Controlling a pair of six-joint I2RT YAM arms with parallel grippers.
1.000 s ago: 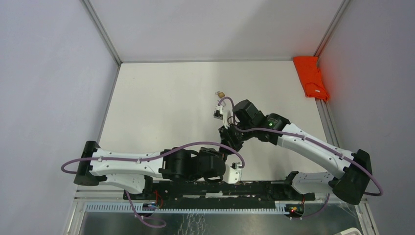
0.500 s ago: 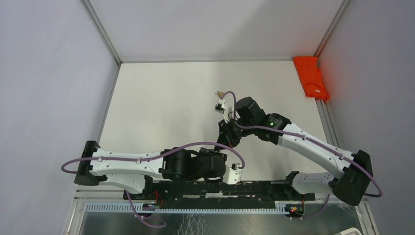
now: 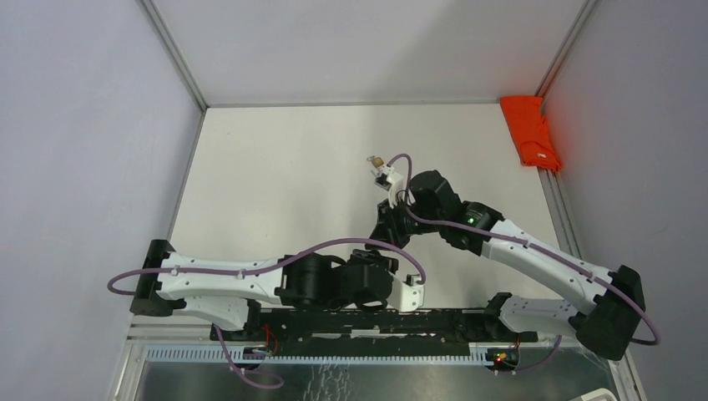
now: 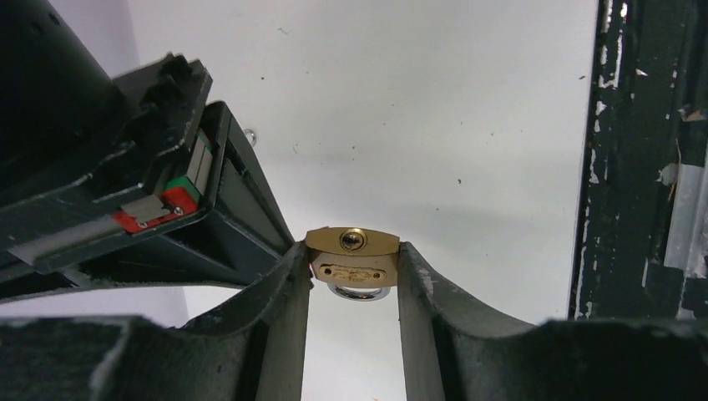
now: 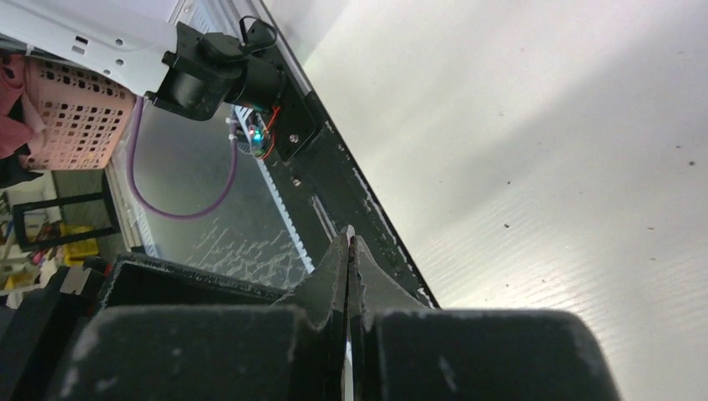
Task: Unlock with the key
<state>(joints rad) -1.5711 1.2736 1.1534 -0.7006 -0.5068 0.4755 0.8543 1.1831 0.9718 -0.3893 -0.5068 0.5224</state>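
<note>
Brass padlock (image 4: 351,261) inside left pincer (image 4: 352,251)

Small brass padlock (image 4: 351,257): one
Folded orange cloth (image 3: 532,132): one
White robot arms: two, left arm (image 3: 217,280), right arm (image 3: 534,255)

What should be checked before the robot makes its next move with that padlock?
1. Padlock clamped in left claw: ok.
2. Keyhole facing outward, unblocked: ok.
3. Right claw shut: ok.
4. Key held in the right claw: cannot tell; only a small silvery tip shows between its fingers.
5. Key inserted in the keyhole: not ok; the keyhole is empty.
</note>
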